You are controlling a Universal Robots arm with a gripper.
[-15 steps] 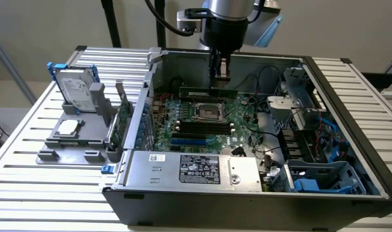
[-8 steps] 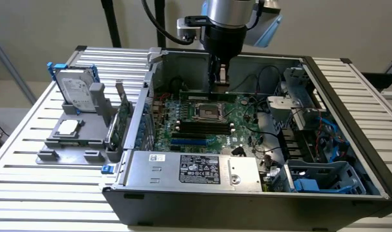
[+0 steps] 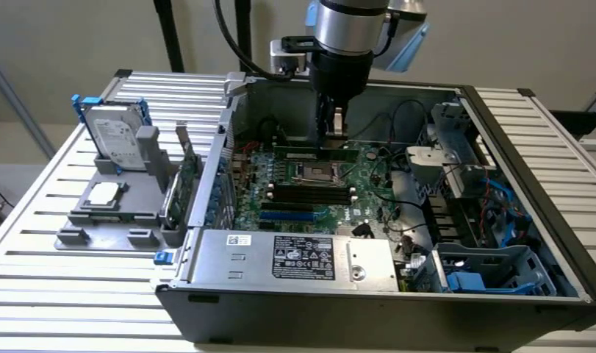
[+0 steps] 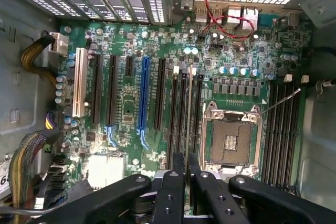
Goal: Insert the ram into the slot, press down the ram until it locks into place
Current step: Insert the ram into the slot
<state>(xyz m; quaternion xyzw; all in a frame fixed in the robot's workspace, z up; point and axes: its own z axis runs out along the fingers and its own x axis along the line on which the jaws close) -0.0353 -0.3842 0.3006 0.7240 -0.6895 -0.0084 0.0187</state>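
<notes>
Ram [image 4: 189,114] edge-on between the closed fingers [image 4: 178,163], over the black slots [image 4: 174,114].

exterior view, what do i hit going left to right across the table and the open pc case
silver hard drive in a blue bracket → upright green circuit card → dark-green ram stick held by the black gripper → blue plastic piece in a grey cage
</notes>
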